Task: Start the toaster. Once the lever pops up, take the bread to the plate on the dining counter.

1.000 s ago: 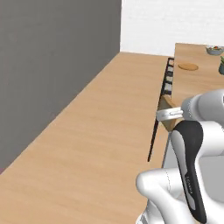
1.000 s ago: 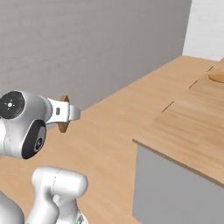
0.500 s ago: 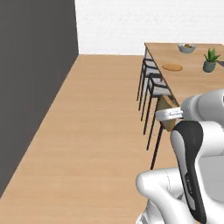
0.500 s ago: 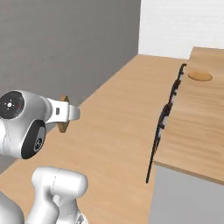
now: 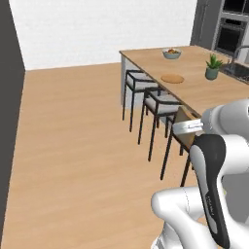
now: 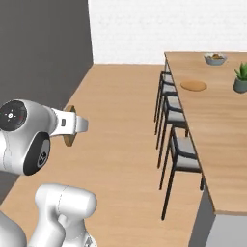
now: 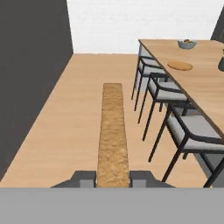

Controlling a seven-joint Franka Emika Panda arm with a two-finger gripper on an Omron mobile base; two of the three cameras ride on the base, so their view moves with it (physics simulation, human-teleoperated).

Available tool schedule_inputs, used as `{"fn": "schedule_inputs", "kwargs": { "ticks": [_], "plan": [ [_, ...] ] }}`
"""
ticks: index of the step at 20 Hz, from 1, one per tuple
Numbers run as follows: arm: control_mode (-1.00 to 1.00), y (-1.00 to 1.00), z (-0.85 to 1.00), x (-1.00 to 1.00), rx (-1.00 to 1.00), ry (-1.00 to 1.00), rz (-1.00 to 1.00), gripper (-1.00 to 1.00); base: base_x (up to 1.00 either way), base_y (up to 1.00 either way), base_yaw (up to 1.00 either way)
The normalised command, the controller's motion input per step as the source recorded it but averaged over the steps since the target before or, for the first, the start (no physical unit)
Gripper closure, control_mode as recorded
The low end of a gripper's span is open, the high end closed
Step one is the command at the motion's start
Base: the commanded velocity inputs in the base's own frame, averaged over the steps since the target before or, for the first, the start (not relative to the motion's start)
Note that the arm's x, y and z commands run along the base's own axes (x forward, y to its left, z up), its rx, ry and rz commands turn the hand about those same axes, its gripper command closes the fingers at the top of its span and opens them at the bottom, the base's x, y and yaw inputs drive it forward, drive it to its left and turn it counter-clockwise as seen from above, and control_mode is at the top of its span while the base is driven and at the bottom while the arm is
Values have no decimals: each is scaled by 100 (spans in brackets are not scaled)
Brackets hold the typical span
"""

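Observation:
My gripper [image 7: 113, 177] is shut on the bread [image 7: 113, 131], a thin tan slice seen edge-on between the two fingertips. From the base cameras the bread [image 5: 181, 118] [image 6: 70, 126] sticks out of the gripper [image 5: 182, 127] [image 6: 77, 124] at chest height, over the floor. The round tan plate [image 5: 172, 78] [image 6: 193, 86] [image 7: 180, 65] lies on the dining counter [image 5: 194, 92] [image 6: 217, 125] [image 7: 205, 87], well ahead and to the right of the gripper. The toaster is out of view.
Three dark stools [image 5: 160, 104] [image 6: 174, 120] [image 7: 183, 131] line the counter's near side. A white fruit bowl [image 5: 171, 53] [image 6: 215, 59] and a potted plant [image 5: 212, 67] [image 6: 240, 77] stand on the counter. A dark wall [image 6: 43, 48] runs along the left.
The whole picture has swung as the base turned. The counter with its stools, plate and bowl has come further into view. The bread stays in the shut gripper.

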Motion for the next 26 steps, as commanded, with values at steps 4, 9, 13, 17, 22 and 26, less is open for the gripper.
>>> {"fn": "schedule_inputs", "kwargs": {
  "ticks": [4,9,13,17,22,26],
  "plan": [
    [100,0,0,0,0,0,0,100,100,100,-60],
    [100,0,0,0,0,0,0,100,100,100,-61],
    [100,0,0,0,0,0,0,100,100,100,-61],
    [100,0,0,0,0,0,0,100,100,100,-60],
    [100,0,0,0,0,0,0,100,100,100,-59],
    [100,0,0,0,0,0,0,100,100,100,-56]
  ]
}}
